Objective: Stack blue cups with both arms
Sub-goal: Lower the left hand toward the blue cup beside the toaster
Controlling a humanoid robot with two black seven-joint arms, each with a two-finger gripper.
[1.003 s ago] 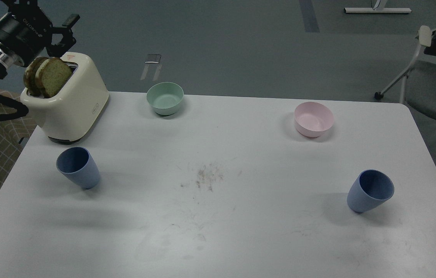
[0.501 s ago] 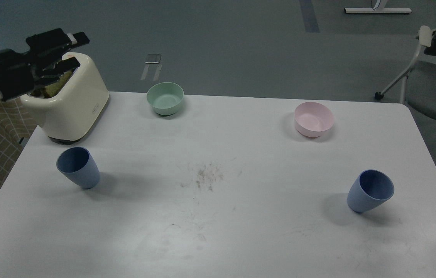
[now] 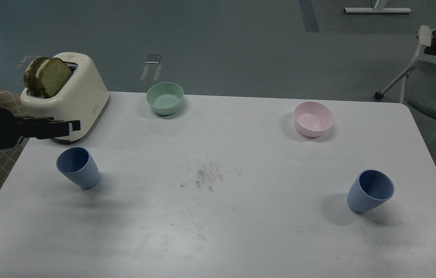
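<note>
A: Counter (image 3: 218,231), white, scuffed at centre. Contents?

B: Two blue cups, both upright and empty: left blue cup (image 3: 78,167) near the counter's left edge, right blue cup (image 3: 370,190) well apart near the right edge. Mint-green bowl (image 3: 165,98) at the back; pink bowl (image 3: 313,119) back right. Cream toaster (image 3: 65,98) at back-left corner, two bread slices (image 3: 47,76) standing in its slots.

A: Arms?

B: Left gripper (image 3: 69,127) only, entering from the left, level, in front of the toaster's base and above the left blue cup, holding nothing. Its fingers (image 3: 48,129) are seen edge-on; gap not discernible. Grey chair (image 3: 430,73) off the counter, right.
</note>
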